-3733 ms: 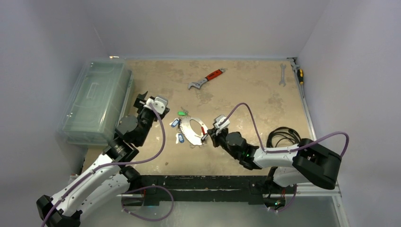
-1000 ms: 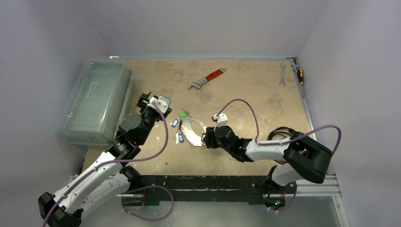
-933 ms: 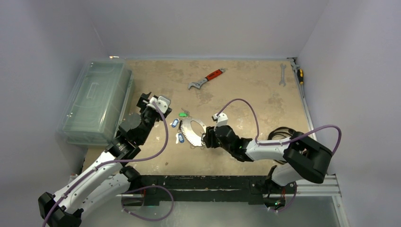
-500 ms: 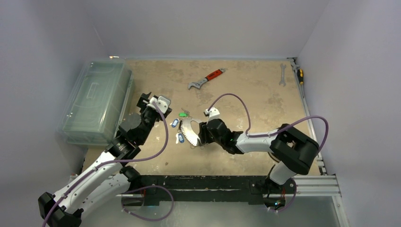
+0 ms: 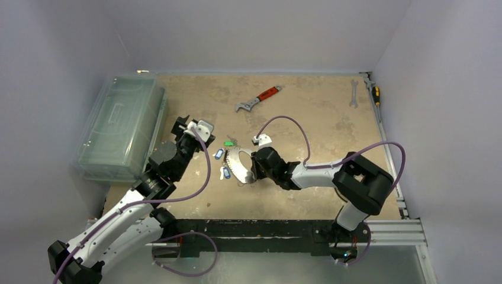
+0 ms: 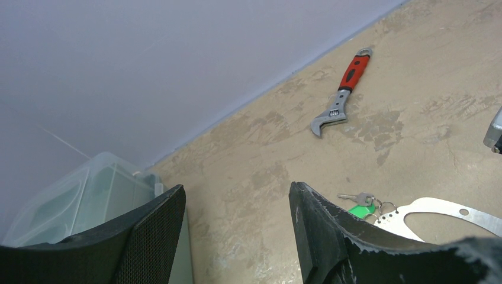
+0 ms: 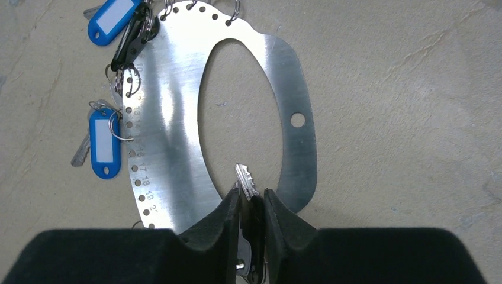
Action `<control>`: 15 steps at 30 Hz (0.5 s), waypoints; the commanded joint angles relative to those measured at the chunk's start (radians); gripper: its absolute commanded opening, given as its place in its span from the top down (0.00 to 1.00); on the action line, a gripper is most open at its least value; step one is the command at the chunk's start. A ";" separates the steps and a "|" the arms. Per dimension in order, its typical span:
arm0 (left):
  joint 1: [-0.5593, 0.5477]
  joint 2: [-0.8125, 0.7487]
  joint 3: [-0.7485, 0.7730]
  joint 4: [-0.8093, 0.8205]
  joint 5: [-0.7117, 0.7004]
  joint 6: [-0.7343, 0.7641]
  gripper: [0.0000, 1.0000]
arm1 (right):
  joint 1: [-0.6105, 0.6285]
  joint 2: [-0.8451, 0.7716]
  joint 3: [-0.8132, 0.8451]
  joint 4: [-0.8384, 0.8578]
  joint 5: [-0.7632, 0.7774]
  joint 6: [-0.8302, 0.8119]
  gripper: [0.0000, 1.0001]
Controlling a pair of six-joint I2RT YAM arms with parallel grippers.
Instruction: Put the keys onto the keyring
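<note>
At far left sits the clear lidded bin [image 5: 118, 127]; I cannot tell its contents. My left gripper [image 6: 235, 195] hangs with fingers spread. Mid-table lies the flat silvery keyring [image 7: 171, 148], with blue-tagged keys [image 7: 103, 142] clipped from nine to eleven o'clock. My right gripper [image 7: 248, 201] pinches a black-headed key [image 7: 244, 180] at its six o'clock.

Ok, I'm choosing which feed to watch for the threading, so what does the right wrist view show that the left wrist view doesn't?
Only the right wrist view: the right gripper shut on a black-headed silver key, its tip at the near end of the keyring opening, plus two blue-tagged keys and a black-headed key at the ring's perforated edge.
Only the left wrist view: the open left gripper, the red-handled wrench, a clear bin and a green-tagged key.
Both: the keyring on the tan table.
</note>
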 commanded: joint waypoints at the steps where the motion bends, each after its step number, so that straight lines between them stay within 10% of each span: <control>1: 0.008 -0.009 0.020 0.021 0.009 -0.017 0.36 | 0.000 0.012 0.031 -0.052 0.013 -0.016 0.83; 15: 0.012 -0.004 0.020 0.021 0.012 -0.018 0.36 | 0.000 -0.174 -0.043 -0.021 -0.096 -0.097 1.00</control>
